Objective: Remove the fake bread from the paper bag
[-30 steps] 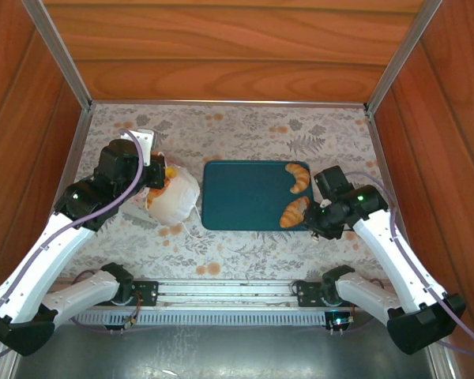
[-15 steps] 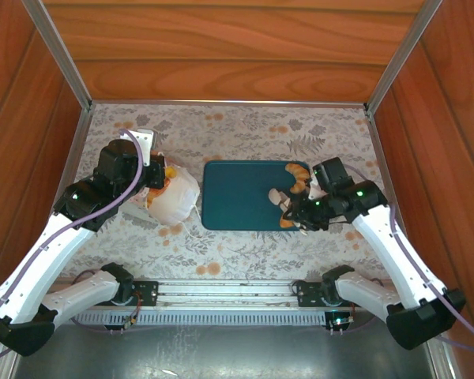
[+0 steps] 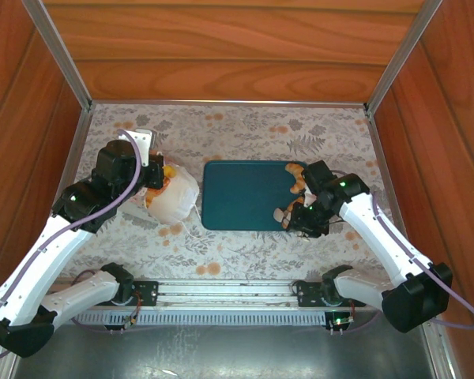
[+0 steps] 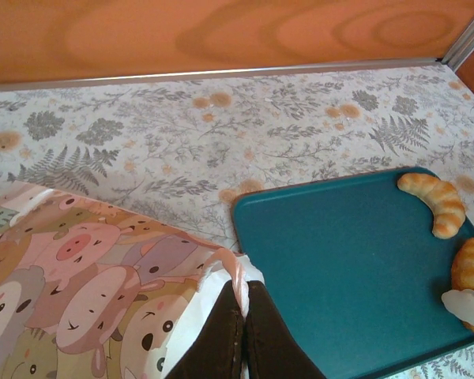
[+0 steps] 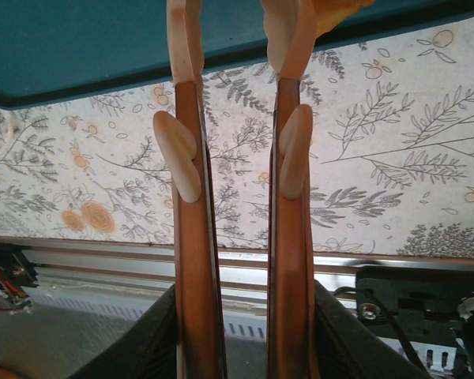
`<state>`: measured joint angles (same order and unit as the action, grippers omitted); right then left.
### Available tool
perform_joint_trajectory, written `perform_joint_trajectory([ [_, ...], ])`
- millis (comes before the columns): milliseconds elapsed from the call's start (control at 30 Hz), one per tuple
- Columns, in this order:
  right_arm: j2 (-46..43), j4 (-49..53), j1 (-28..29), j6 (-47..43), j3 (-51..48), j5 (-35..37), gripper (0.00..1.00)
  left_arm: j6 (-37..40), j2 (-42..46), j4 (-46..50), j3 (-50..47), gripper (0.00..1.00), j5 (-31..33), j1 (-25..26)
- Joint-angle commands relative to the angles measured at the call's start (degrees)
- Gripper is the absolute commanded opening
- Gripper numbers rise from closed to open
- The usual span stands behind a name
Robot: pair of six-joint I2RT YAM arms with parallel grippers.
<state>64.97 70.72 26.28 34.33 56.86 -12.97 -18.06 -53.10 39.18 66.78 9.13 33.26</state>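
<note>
The white paper bag [image 3: 176, 201] lies left of the teal tray [image 3: 237, 193], its pastel animal print [image 4: 79, 276] facing the left wrist camera. My left gripper [image 4: 243, 316] is shut on the bag's paper rim, at the bag's mouth [image 3: 152, 178]. Some orange fake bread [image 3: 169, 172] shows inside that mouth. On the tray's right side lie a croissant [image 4: 434, 201] and a ridged roll [image 4: 472, 264]. My right gripper [image 3: 284, 216] hovers over the tray's near right corner, next to the roll. It is open [image 5: 237, 31], with nothing between its fingers.
Wooden walls with metal rails close in the patterned table on three sides. The tray's left and middle [image 4: 340, 268] are bare. The arms' base rail [image 5: 237, 264] runs along the near edge, just behind the right gripper.
The right arm has moved slightly left, its gripper still at the tray's near right corner. The left arm and the bag have not moved.
</note>
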Motion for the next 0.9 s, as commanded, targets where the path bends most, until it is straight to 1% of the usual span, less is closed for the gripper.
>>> perform_joint_trajectory([
  [0, 0.1, 1.7, 0.2, -0.5, 0.6, 3.1, 0.38, -0.7, 1.1, -2.4, 1.1, 0.00, 0.3, -0.3],
  [200, 0.0, 1.9, 0.2, 0.2, 2.1, 3.9, 0.39, -0.7, 1.3, -2.4, 1.0, 0.00, 0.3, -0.4],
  [333, -1.0, 2.6, 0.3, -1.9, 5.1, 1.3, 0.39, -0.4, 1.7, -2.3, 0.7, 0.00, 0.6, -0.4],
  [400, -2.7, 0.7, 0.3, -3.2, 6.7, -2.4, 0.39, -0.2, 2.1, -2.3, 0.3, 0.00, 0.6, -0.4],
  [500, -5.7, -6.4, 0.3, -3.8, 7.4, -12.3, 0.39, 0.0, 2.6, -1.4, 0.0, 0.00, 0.8, -0.4],
  [567, -5.8, -11.0, 1.0, -4.2, 7.9, -19.6, 0.39, -0.2, 3.1, -0.9, -0.4, 0.00, 1.7, -0.3],
  [600, -5.1, -12.0, 2.0, -4.5, 8.5, -21.4, 0.40, -0.4, 3.2, -0.9, -0.6, 0.00, 2.1, -0.3],
  [667, -2.7, -12.6, 6.6, -6.8, 10.8, -21.1, 0.40, -0.4, 3.4, -0.7, -0.7, 0.00, 2.3, -0.4],
  [767, 2.7, -13.1, 15.2, -11.1, 14.7, -16.5, 0.40, -0.6, 3.2, 0.8, -0.5, 0.00, 3.1, -0.4],
  [800, 4.2, -13.9, 17.3, -12.2, 15.4, -15.1, 0.41, -0.8, 3.2, 1.1, -0.5, 0.00, 3.4, -0.3],
  [867, 6.4, -17.5, 21.6, -13.7, 15.8, -9.1, 0.40, -1.1, 3.0, 1.6, -0.9, 0.00, 3.7, -0.4],
])
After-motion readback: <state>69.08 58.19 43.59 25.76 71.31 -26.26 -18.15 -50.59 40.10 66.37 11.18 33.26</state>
